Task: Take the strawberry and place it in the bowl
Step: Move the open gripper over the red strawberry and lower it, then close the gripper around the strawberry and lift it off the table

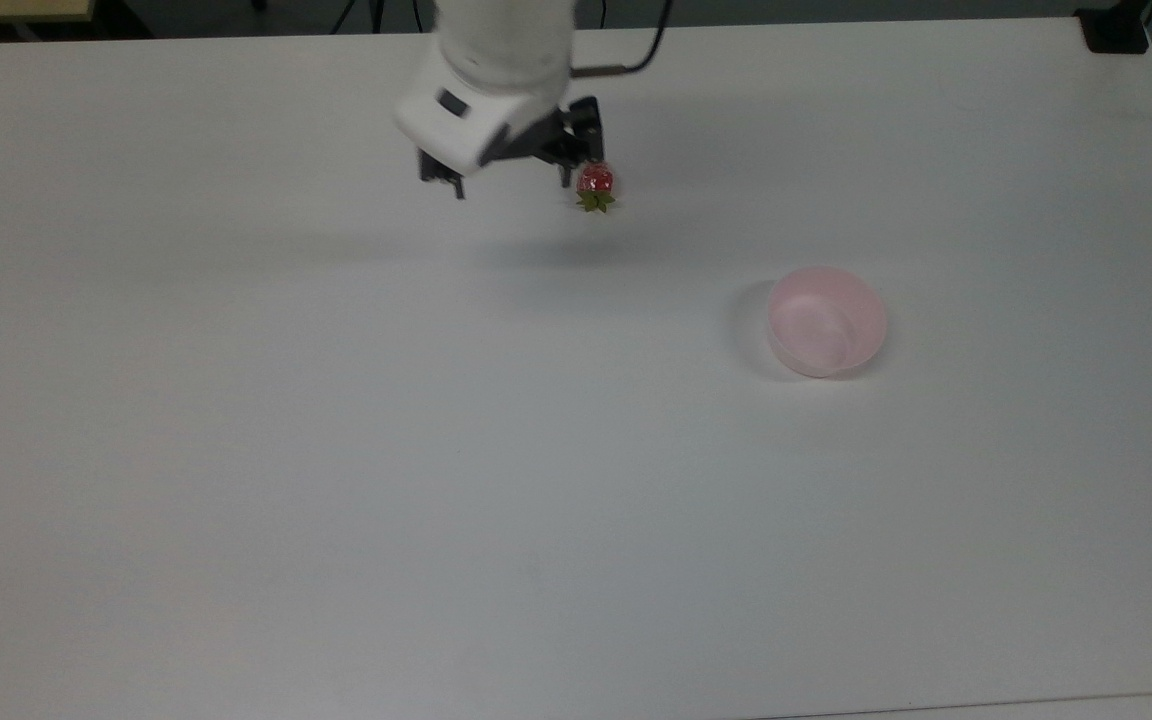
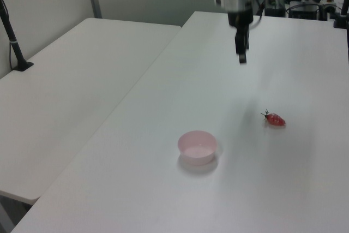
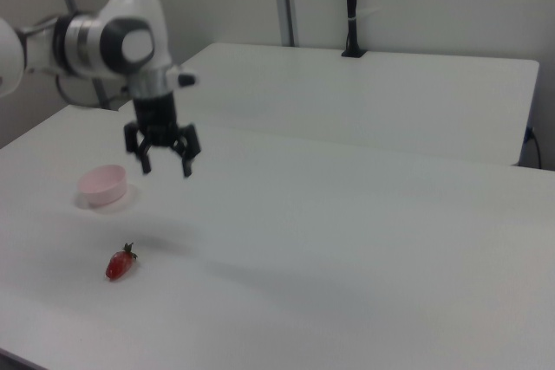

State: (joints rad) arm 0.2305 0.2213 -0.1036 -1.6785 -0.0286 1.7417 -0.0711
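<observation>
1. Gripper (image 3: 165,165): black, two-fingered, on a white arm. It hangs in the air above the table (image 1: 336,480), pointing down, fingers spread apart, nothing between them.
2. Strawberry (image 3: 120,263): red with a green cap, lying on its side on the table, untouched. In the right view it sits below the gripper and toward the right view's left, clearly apart from it. In the top view the gripper (image 1: 511,185) appears just beside the strawberry (image 1: 595,185), but that closeness is down to the gripper's height over the table.
3. Bowl (image 1: 826,320): pale pink, round, upright, nothing inside. It stands well apart from the strawberry, toward the top view's lower right.
4. Status, judged: approach stage; the grasp is not yet made.
5. Risk, judged: a descent off to one side could land a finger on the strawberry and roll it away.
6. Risk, judged: the glossy, tapered shape could squirt out of a closing grip if caught near the tip or across the cap.
7. Risk, judged: the bowl looks light; a low carry could knock its rim and slide it.
</observation>
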